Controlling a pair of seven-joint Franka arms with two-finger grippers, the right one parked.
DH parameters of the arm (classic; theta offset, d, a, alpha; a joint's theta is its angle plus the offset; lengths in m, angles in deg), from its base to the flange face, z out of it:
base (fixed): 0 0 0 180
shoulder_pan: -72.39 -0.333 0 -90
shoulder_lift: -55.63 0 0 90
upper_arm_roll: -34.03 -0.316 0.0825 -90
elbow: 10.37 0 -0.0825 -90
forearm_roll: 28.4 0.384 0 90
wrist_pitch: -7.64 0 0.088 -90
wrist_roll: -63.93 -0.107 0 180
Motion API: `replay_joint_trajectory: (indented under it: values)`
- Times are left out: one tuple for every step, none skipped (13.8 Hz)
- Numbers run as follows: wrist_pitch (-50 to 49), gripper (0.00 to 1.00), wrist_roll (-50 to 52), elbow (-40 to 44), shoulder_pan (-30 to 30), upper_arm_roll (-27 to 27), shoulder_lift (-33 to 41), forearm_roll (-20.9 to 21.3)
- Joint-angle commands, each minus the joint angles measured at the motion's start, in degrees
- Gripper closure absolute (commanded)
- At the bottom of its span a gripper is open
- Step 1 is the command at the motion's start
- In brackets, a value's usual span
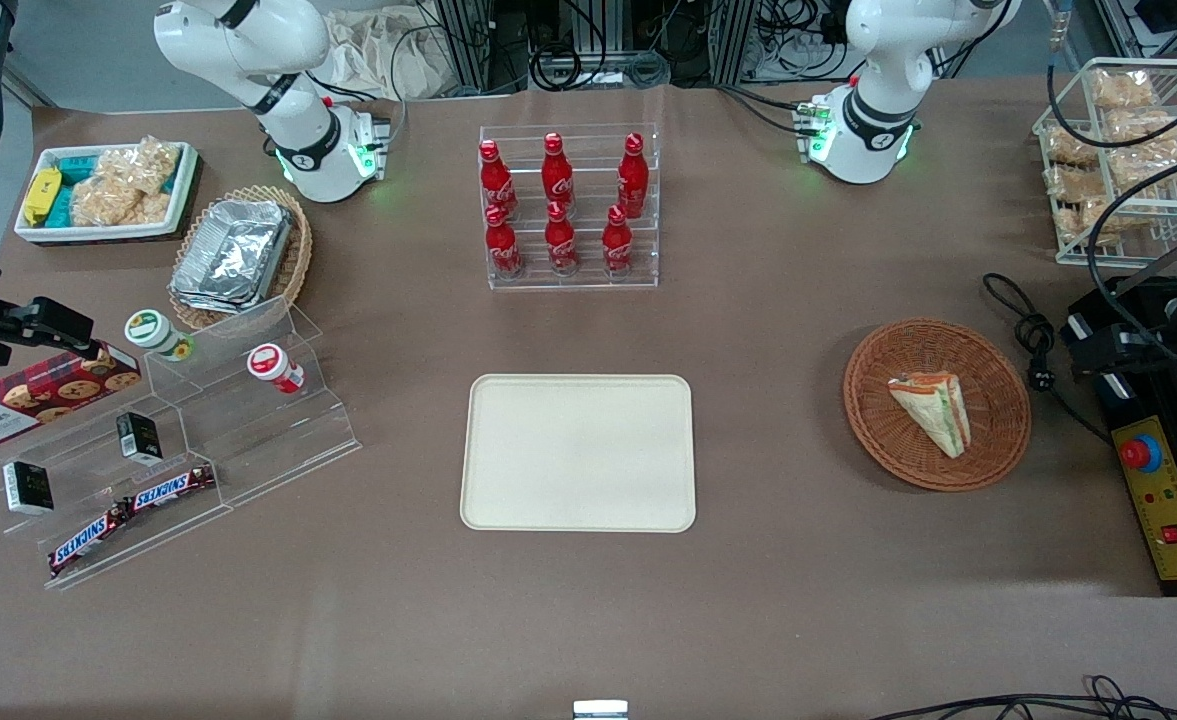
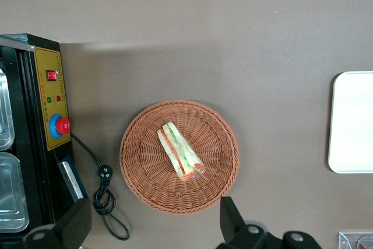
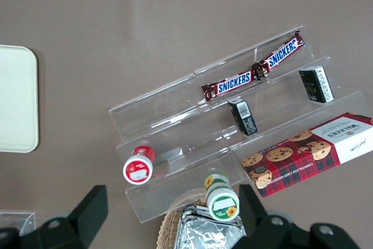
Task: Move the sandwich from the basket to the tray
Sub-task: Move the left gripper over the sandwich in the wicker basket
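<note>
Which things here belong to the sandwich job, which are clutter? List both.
Job: sandwich, lying in the basket; tray; tool, open, above the basket.
Clutter: cola bottles, Snickers bars, cookie box, foil containers.

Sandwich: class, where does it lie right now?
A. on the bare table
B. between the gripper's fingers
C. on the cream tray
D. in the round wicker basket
D: the sandwich lies in the basket; the tray holds nothing, and the gripper is open above the basket.
</note>
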Motion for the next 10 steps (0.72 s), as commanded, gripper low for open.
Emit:
replay_joint_trajectory:
  values:
    - [-0.90, 0.01, -1.34, -0.53, -0.19, 0.10, 0.81, -0.82]
    - [-0.99, 0.01, -1.08, -0.63, -0.11, 0.18, 0.65, -0.82]
    - [-0.99, 0.01, -0.99, -0.89, 0.07, 0.18, 0.56, -0.82]
    - [-0.90, 0.01, -0.64, -2.20, 0.16, 0.18, 0.47, -0.82]
    - [-0.55, 0.01, -0.29, -4.99, 0.16, 0.18, 0.21, -0.56]
    - [-0.20, 0.01, 1.02, -7.46, 0.16, 0.18, 0.12, -0.55]
    - [-0.11, 0.01, 2.86, -10.62, 0.16, 0.18, 0.12, -0.55]
    - [1.37, 0.01, 3.40, -14.48, 0.07, 0.09, 0.38, -0.29]
    - [4.60, 0.01, 4.62, -17.82, -0.19, 0.09, 0.82, -0.29]
    - [7.42, 0.01, 7.33, -21.07, -0.45, 0.01, 1.08, -0.20]
